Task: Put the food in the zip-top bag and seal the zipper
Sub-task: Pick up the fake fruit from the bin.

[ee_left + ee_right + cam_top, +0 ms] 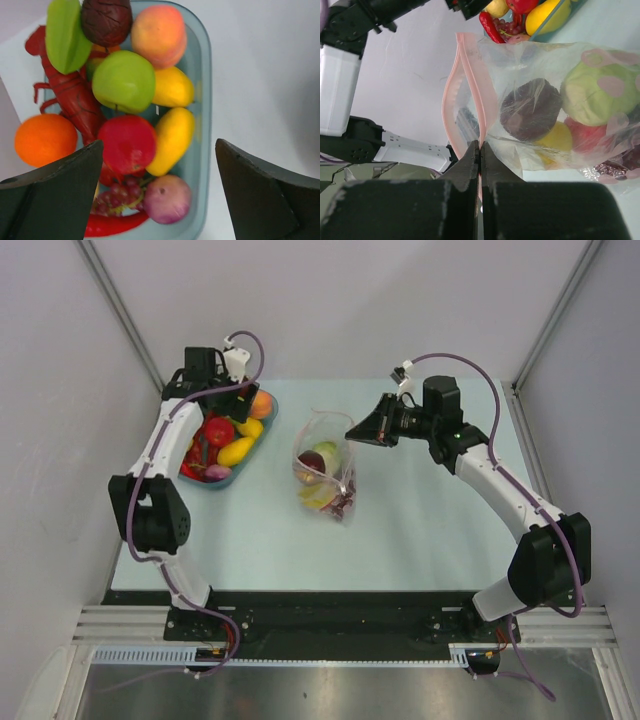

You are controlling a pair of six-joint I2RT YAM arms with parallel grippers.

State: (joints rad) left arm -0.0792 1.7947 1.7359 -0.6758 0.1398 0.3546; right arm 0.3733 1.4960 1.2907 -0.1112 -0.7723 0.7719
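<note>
Top external view: a clear, crinkly bag [325, 472] sits at the middle of the pale table [430, 530], and soft lumps of red, green and yellow food show through its film. To its left lies an oval dish [214, 483] with a blue rim, heaped with glossy toy food. The left arm [165, 440] reaches over the dish's far end. The right arm [500, 480] stretches in from the right, and the right jaws meet the bag's upper right edge.

Left wrist view: the left jaws stand wide apart above the dish and grip nothing; their dark, matte tips frame the near end of the pile. The pile holds a smooth green apple [124, 81], a fuzzy-toned peach [159, 34], a curved yellow mango [171, 140], a round red apple [127, 144], a purple onion [166, 198], a small knobbly grape bunch [117, 197], a ridged red lobster [75, 97] and an orange [45, 139].

Right wrist view: the right jaws are pressed together on the pale pink zipper [470, 85]. Beyond the pinch its two strips bow apart, so the mouth gapes. Behind the wrinkled, pink-dotted film sit a dark maroon ball [530, 110], a green piece [600, 92], and yellow and red ones beneath.
</note>
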